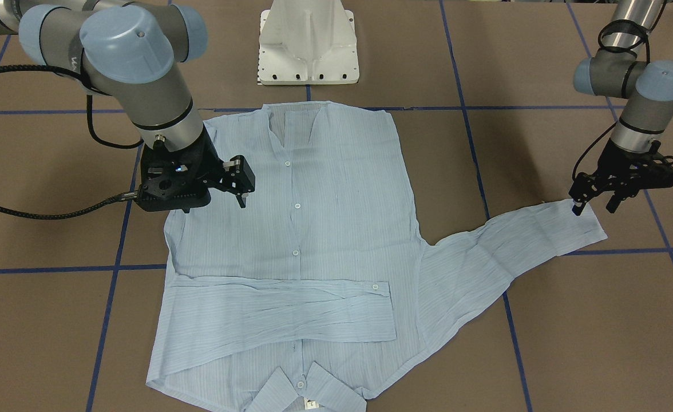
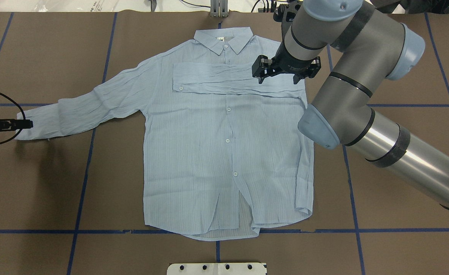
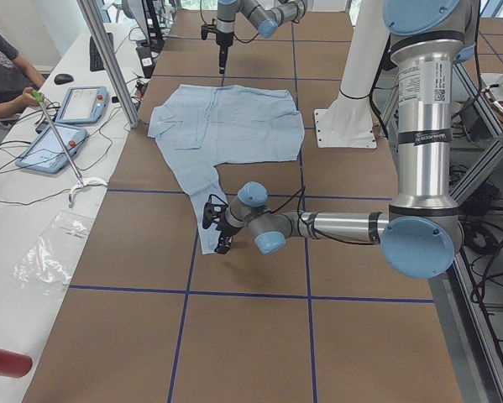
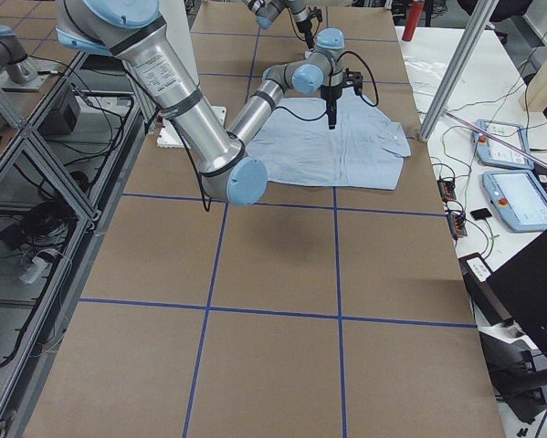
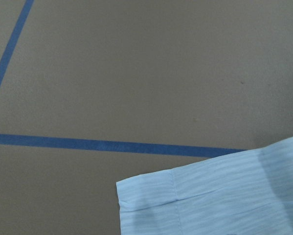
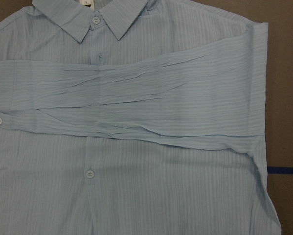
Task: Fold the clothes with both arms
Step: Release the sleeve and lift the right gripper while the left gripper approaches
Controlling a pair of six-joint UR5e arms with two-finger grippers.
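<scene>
On the robot's left side of the brown table (image 2: 56, 183), the left end effector (image 1: 595, 206) is hanging low at the very end of the shirt's outstretched sleeve (image 2: 94, 103). Its two fingers are standing apart with nothing between them. One fingertip (image 1: 576, 207) is sitting right over the edge of the cuff (image 5: 151, 196), and I cannot tell whether it is touching the cloth. The wrist camera on that arm is showing only the cuff's corner lying flat near a blue tape line (image 5: 112, 145). From the cuff the sleeve is running across the table into the shoulder of the light blue shirt (image 2: 224, 160). The shirt is lying flat, face up and buttoned in the middle of the table, with its collar (image 2: 224, 40) pointing away from the robot and its hem toward the white base (image 2: 217, 268). The other sleeve (image 2: 228, 78) is lying folded across the chest just below the collar, its buttoned end reaching past the row of buttons toward the robot's left. Over the right-hand end of that folded sleeve, near the shirt's shoulder, the right end effector (image 2: 279, 78) is hovering, pointing down, with its fingers spread wide and gripping nothing. The right arm (image 2: 362, 95) is reaching in over the table's right side, its elbow covering part of the shirt's edge in the overhead view.
</scene>
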